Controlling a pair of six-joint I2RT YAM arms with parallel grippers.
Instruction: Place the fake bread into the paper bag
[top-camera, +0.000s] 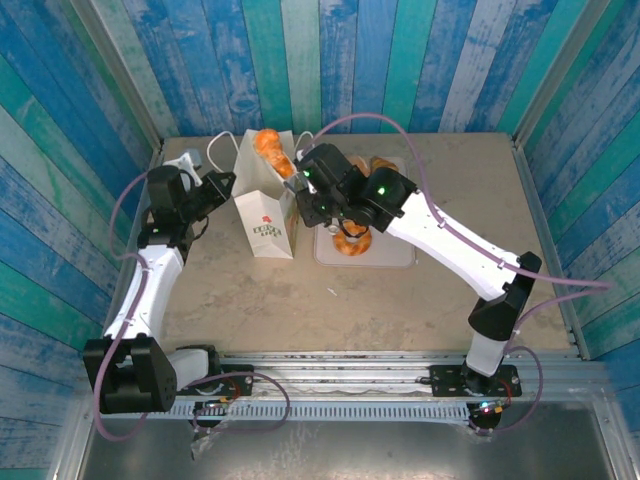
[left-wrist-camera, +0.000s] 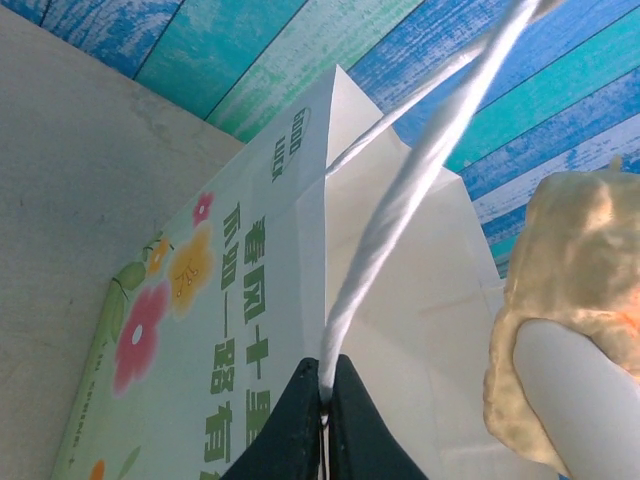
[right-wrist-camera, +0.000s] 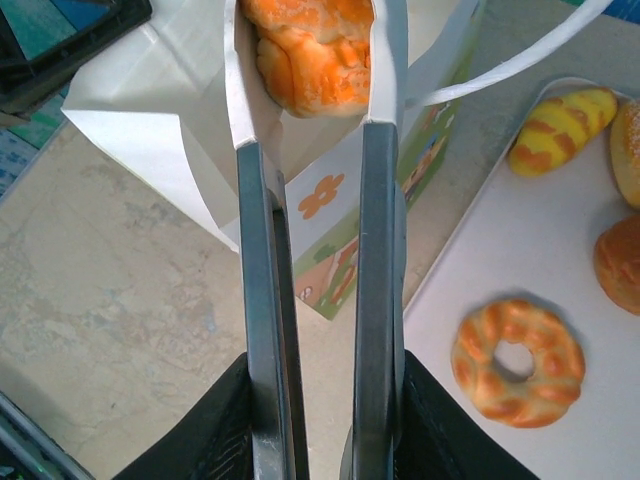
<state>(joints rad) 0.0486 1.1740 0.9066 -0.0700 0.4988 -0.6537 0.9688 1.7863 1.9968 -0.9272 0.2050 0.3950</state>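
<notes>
your held bread sits straight ahead of the right jaws, not in them. those jaws are squeezed narrow on the metal tongs, and the tongs run lengthwise away from the wrist with the pastry pinched between their pale tips. from the top camera that pastry is at the open top of the paper bag. i judge it is over the mouth rather than down inside, though how deep it sits is hard to tell. your left jaws are closed tight on the bag's white cord handle, so the left side is steadying the bag and the right arm is the one to act. the drop runs along the tongs' long axis and down, so ease the squeeze only when both tips clear the paper rim. the ring doughnut and the other pieces wait on the tray, just to the right of the bag on the desk.
</notes>
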